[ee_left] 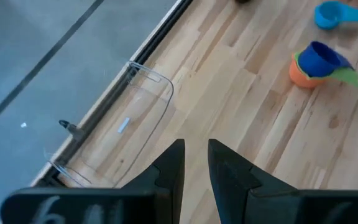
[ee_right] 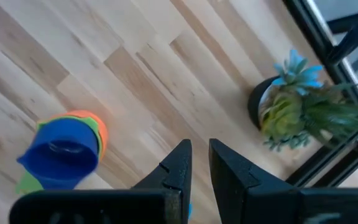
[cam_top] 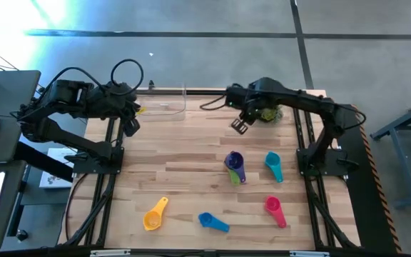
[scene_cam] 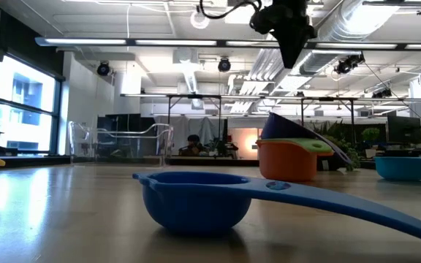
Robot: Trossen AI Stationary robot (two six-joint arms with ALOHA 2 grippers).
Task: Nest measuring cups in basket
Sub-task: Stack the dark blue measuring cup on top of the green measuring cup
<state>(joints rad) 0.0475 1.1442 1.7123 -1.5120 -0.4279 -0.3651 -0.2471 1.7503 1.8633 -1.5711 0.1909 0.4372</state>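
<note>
Hovering slightly open and empty above the surface (cam_top: pixel 191 164), the right pincer (cam_top: pixel 240 127) hangs near the partly nested cups (cam_top: pixel 235 165); the left pincer (cam_top: pixel 130 125), also slightly open, waits beside the empty basket (cam_top: pixel 164 102); loose cups lie scattered.

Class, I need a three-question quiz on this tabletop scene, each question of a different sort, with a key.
1. True or false: the clear basket already holds a measuring cup.
2. Multiple choice: which cup lies nearest the table's front edge? A teal cup; B blue cup; C the stacked cups.
3. Fill in: the potted plant stands beside the ____ gripper.

Key: 1 false, the basket looks empty. 2 B. 3 right; the left gripper hangs near the basket. Both grippers' fingers hold nothing. The yellow cup and pink cup lie loose.
</note>
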